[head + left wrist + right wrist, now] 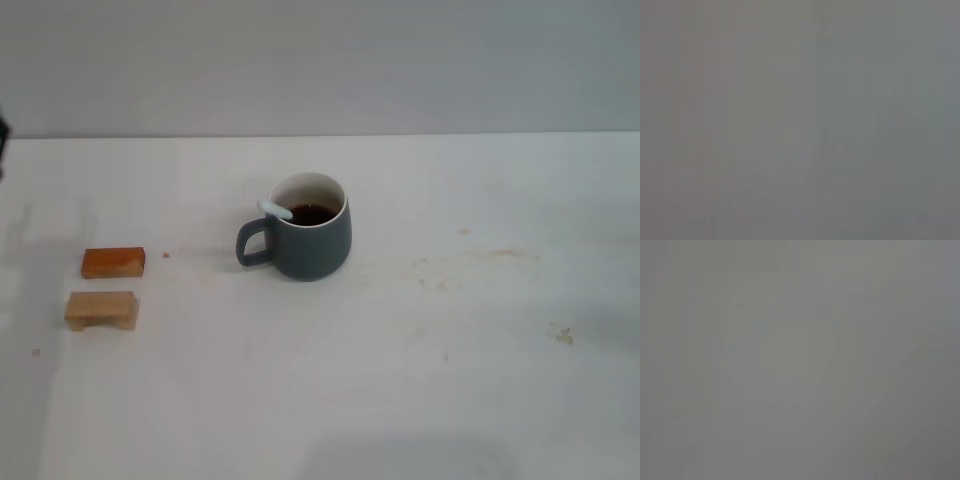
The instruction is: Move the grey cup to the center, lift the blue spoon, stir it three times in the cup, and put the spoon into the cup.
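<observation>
The grey cup [308,242] stands upright near the middle of the white table [420,340] in the head view, its loop handle pointing left. It holds dark brown liquid. The blue spoon [274,210] rests inside the cup, its pale blue handle leaning over the left rim; its bowl is hidden in the liquid. Neither gripper shows in the head view. Both wrist views show only a plain grey surface.
An orange-brown wooden block [113,262] and a tan wooden block [101,309] lie at the table's left. A dark object [3,140] shows at the far left edge. Faint stains mark the table at the right.
</observation>
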`<state>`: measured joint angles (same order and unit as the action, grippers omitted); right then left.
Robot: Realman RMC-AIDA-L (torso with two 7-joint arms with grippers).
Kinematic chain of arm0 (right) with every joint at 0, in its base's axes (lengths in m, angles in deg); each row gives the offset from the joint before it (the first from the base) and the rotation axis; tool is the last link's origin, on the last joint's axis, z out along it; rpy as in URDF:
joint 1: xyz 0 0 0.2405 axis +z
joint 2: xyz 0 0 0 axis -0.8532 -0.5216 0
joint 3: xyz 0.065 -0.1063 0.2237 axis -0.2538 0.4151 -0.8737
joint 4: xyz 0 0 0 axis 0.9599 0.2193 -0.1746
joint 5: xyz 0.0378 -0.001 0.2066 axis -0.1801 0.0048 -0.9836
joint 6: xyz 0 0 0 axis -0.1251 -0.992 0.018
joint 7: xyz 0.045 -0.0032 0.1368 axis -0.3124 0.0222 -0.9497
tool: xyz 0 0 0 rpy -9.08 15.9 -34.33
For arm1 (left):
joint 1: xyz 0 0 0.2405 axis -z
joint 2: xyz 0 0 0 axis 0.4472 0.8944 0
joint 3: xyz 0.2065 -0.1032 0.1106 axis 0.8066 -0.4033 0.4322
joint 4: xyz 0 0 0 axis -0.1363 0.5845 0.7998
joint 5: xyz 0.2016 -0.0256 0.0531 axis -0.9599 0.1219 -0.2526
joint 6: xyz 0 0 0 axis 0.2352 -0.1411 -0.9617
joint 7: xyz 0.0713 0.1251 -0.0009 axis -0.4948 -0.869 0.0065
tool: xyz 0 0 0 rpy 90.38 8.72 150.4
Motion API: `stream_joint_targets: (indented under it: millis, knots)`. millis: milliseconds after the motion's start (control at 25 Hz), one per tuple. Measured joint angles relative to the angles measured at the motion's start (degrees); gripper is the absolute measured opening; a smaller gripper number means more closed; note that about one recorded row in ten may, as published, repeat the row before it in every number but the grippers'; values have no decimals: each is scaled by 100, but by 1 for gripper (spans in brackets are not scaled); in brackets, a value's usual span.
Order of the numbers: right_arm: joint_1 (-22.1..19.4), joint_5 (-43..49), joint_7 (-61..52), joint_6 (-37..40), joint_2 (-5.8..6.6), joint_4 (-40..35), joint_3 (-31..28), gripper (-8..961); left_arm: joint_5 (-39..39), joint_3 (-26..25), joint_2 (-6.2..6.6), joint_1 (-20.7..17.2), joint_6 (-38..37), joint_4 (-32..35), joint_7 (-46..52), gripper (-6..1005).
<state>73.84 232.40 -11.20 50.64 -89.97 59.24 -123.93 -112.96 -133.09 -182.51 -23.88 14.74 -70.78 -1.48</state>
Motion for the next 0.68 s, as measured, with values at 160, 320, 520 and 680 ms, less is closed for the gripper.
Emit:
stream_joint_targets:
  millis: [160, 320, 520, 680]
  knots:
    - [-312, -492, -14, 1201, -10, -298, 71, 293, -34, -364, 24, 572, -777, 1598, 993, 742]
    - [-363, -588, -376, 2099, -9, -815, 86, 293, -75, -690, 47, 954, -1068, 2489, 1396, 742]
    - [-309, -591, -970, 2482, 31, -1297, 1, 293, -77, -836, 107, 1160, -1145, 2910, 1439, 742]
    - [-272, -594, -995, 2486, 39, -1407, -110, 293, -62, -1015, 139, 1217, -1100, 3062, 1495, 742]
